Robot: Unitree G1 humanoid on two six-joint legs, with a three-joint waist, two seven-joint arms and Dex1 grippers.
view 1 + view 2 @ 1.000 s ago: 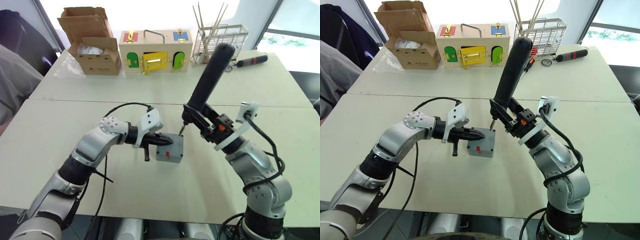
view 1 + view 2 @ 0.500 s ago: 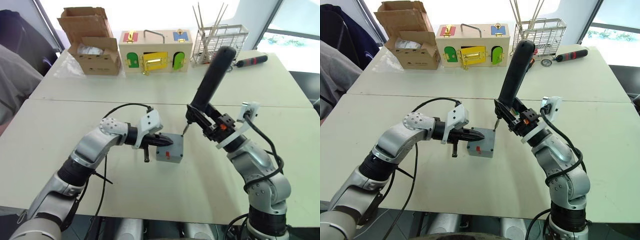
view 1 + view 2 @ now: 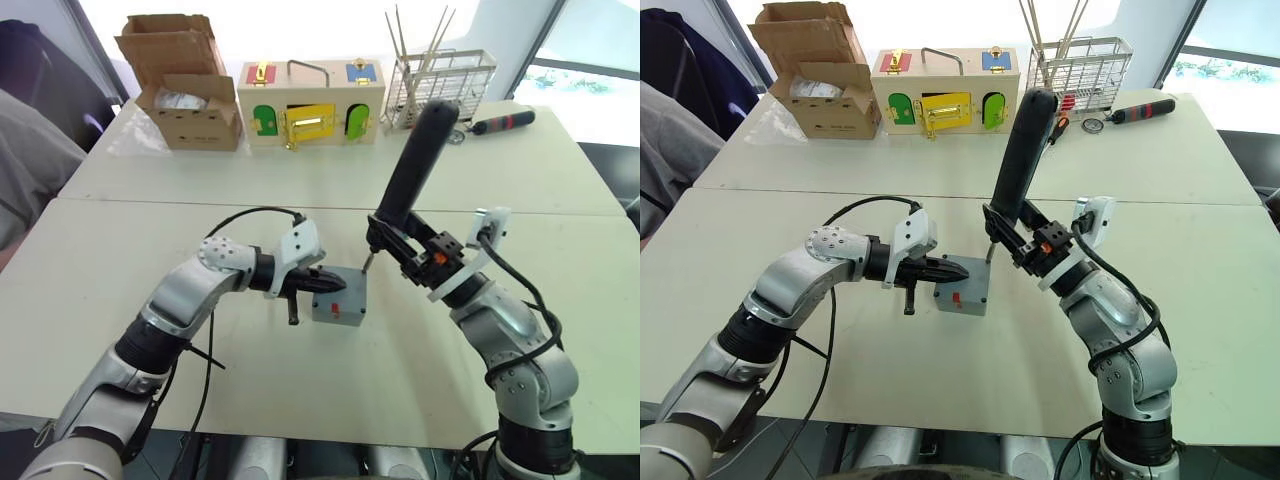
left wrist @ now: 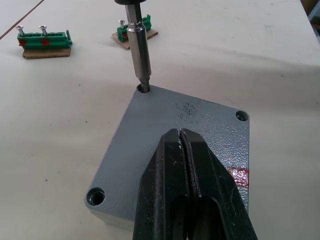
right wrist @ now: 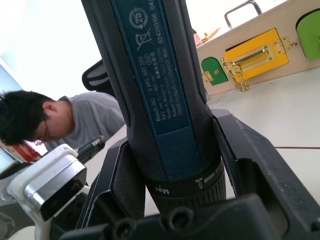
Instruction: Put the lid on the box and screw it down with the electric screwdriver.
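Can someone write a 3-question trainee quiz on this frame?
1. True or false: the flat grey plastic lid already sits on the small grey plastic box.
2. Where is the thin metal bit of the thick black electric screwdriver? A) in a corner hole of the lid B) lying on the table C) in the wire basket
3. Fill in: the left gripper rests on the lid with its jaws ____.

Key: 1 true; 2 A; 3 shut. The right gripper clamps the screwdriver body, holding it tilted over the box.
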